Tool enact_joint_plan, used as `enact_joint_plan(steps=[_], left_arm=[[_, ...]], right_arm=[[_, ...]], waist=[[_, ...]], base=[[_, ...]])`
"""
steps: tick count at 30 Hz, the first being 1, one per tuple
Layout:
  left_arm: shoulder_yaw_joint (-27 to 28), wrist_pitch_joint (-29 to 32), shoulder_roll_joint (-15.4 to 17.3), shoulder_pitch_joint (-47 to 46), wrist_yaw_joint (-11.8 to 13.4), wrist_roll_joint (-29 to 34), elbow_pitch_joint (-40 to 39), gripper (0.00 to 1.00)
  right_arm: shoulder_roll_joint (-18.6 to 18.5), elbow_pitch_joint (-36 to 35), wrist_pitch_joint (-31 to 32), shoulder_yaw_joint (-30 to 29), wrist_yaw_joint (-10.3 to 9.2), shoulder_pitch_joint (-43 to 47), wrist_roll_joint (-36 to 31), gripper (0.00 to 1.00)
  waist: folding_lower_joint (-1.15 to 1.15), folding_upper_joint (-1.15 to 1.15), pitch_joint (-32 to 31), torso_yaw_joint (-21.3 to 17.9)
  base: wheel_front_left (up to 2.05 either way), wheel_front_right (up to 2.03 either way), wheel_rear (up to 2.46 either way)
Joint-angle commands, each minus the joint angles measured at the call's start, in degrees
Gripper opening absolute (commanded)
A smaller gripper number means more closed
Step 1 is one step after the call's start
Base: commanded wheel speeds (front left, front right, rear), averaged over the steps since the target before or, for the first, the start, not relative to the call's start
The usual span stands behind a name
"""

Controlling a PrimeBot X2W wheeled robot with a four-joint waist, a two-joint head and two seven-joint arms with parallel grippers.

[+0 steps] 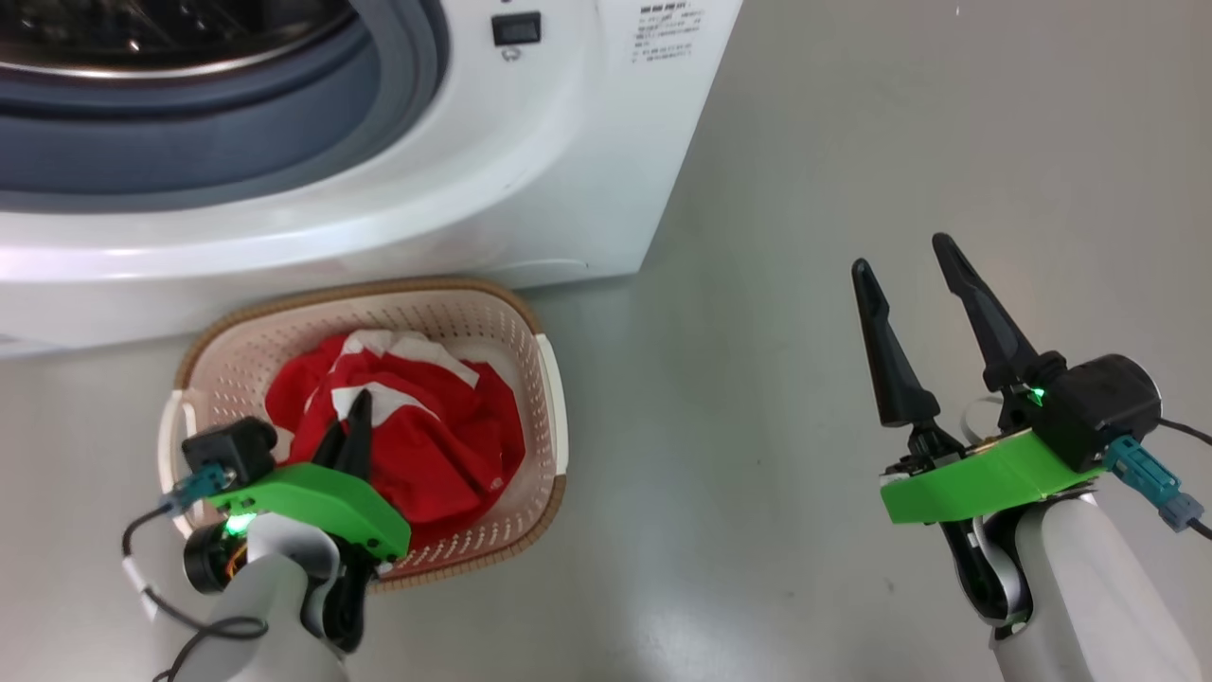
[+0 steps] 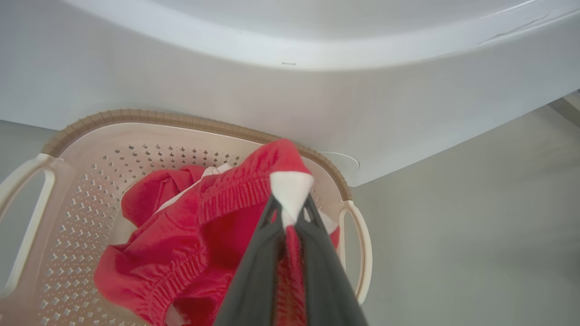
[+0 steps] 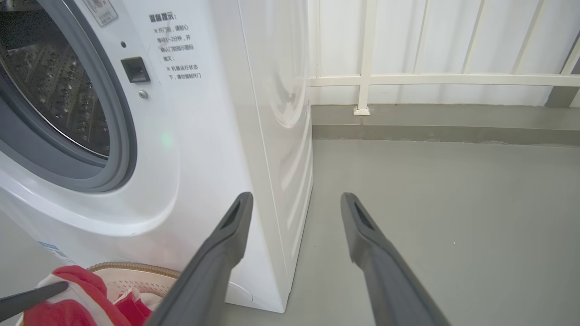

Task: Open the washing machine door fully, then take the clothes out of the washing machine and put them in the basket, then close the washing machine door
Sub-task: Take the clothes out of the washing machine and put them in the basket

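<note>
The cream basket point(image 1: 540, 379) with its brown rim stands on the floor against the white washing machine point(image 1: 530, 180). Red clothes point(image 1: 426, 445) with white stripes lie heaped inside it. My left gripper point(image 1: 348, 428) hangs over the basket, shut on a red and white fold of the clothes point(image 2: 290, 181), which it holds pinched at the fingertips. Off to the right my right gripper point(image 1: 909, 260) is open over bare floor, holding nothing. The grey rubber ring point(image 3: 122, 149) and steel drum point(image 3: 50, 90) show at the machine's mouth. The door is out of view.
Grey floor point(image 1: 852, 142) spreads to the right of the machine. A white railing point(image 3: 430, 80) and low kerb close off the far side. The machine's right side wall point(image 3: 281, 136) stands just left of my right gripper's fingers point(image 3: 217, 253).
</note>
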Motion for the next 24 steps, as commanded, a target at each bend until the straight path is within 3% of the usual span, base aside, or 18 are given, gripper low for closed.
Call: enact_joint_plan(steps=[1,8,15,17,18,19,20,24], left_arm=[[0.4,-0.5,1.2,-1.3,-0.4,-0.8,1.6,0.00],[-3.9,1.3,1.5,-6.4,-0.4,-3.3,11.0,0.00],[-7.1,1.1,2.0,-8.8,-0.4,-5.2,14.4,0.00],[-8.0,0.9,2.3,-9.1,-0.4,-5.6,14.8,0.34],[-8.5,0.7,2.4,-9.1,-0.4,-5.8,14.9,0.45],[-9.0,0.6,2.5,-9.2,-0.4,-5.9,14.8,0.79],[-9.6,0.4,2.6,-9.1,-0.4,-6.0,14.5,1.00],[-10.4,-0.4,3.0,-8.2,-0.4,-7.3,13.2,1.00]], right_arm=[[0.1,-1.5,-0.4,1.7,0.39,-0.8,-0.4,1.00],[0.1,-1.8,-0.4,2.3,0.39,-2.4,-0.2,1.00],[0.1,-1.9,-0.4,2.6,0.39,-3.0,0.0,1.00],[0.1,-1.8,-0.4,2.6,0.39,-3.0,0.1,1.00],[0.1,-1.7,-0.4,2.6,0.39,-3.0,0.2,1.00],[0.1,-1.6,-0.4,2.6,0.39,-3.1,0.2,1.00],[0.1,-1.5,-0.4,2.5,0.39,-3.1,0.4,1.00],[0.1,-1.0,-0.4,2.5,0.39,-3.1,0.7,1.00]], waist=[[0.00,0.00,2.5,-0.5],[0.00,0.00,5.3,-1.1],[0.00,0.00,6.5,-1.6],[0.00,0.00,6.5,-1.7],[0.00,0.00,6.4,-1.8],[0.00,0.00,6.2,-1.8],[0.00,0.00,5.9,-1.8],[0.00,0.00,4.1,-1.5]], base=[[0.00,0.00,0.00],[0.00,0.00,0.00],[0.00,0.00,0.00],[0.00,0.00,0.00],[0.00,0.00,0.00],[0.00,0.00,0.00],[0.00,0.00,0.00],[0.00,0.00,0.00]])
